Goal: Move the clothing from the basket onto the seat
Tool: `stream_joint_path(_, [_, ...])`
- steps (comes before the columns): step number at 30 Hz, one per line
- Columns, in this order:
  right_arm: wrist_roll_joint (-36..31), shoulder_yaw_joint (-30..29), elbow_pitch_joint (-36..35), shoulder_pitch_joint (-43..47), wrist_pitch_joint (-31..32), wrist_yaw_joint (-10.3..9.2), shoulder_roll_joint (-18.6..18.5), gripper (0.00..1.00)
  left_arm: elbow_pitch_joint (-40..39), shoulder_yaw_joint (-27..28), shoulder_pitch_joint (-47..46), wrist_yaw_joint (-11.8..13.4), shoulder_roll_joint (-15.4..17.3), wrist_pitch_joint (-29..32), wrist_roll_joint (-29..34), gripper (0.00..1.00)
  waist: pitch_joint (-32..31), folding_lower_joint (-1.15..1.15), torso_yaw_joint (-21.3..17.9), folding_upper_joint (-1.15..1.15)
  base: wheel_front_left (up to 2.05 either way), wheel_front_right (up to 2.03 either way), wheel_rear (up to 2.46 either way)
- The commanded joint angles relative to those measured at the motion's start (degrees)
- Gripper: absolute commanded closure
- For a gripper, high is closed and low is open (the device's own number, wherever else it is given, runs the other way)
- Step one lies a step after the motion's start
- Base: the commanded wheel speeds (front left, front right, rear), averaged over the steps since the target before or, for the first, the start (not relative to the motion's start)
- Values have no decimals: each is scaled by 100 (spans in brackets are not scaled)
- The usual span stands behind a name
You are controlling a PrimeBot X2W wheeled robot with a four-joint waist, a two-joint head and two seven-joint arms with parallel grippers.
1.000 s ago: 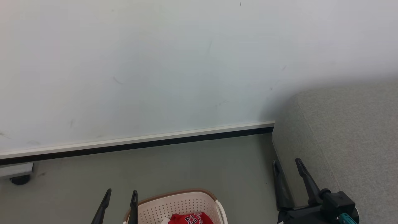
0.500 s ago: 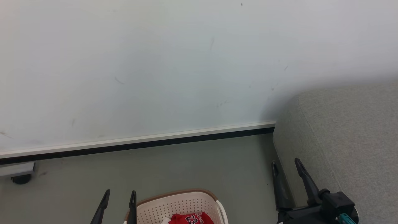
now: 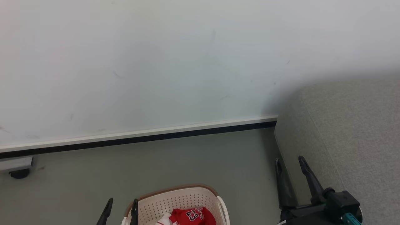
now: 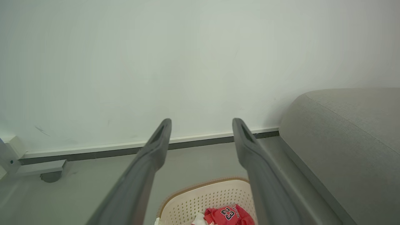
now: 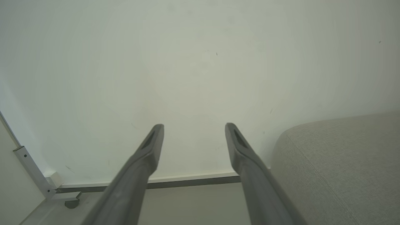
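A pale wall [image 3: 156,62] rises behind the grey floor [image 3: 187,159]. The seat [image 3: 353,125] stands at the right. The basket [image 3: 175,200] sits on the floor left of it, with the red clothing [image 3: 192,215] inside. The left gripper [image 3: 122,201], fingers apart, hangs near the basket's left rim. The right gripper [image 3: 289,160], also spread, hovers at the seat's edge.

Backdrop along the wall

I see a pale, lightly scuffed wall [image 3: 156,62] meeting a grey-green floor [image 3: 187,159] along a white baseboard [image 3: 140,134] with a dark strip beneath. Far left, a grey metal foot [image 3: 15,163] sits on a black caster [image 3: 19,173].
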Motion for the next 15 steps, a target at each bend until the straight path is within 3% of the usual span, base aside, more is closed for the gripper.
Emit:
stream_joint_path(1, [25, -1, -29, -39, -10, 4, -24, 0, 75, 16, -47, -38, 7, -29, -32, 0, 88, 0, -6, 0, 0, 0, 0])
stream_joint_path(15, [22, -93, -365, -344, -10, 4, -23, 0, 839, -157, -567, -397, 13, -28, 140, 0, 878, 0, -37, 0, 0, 0, 0])
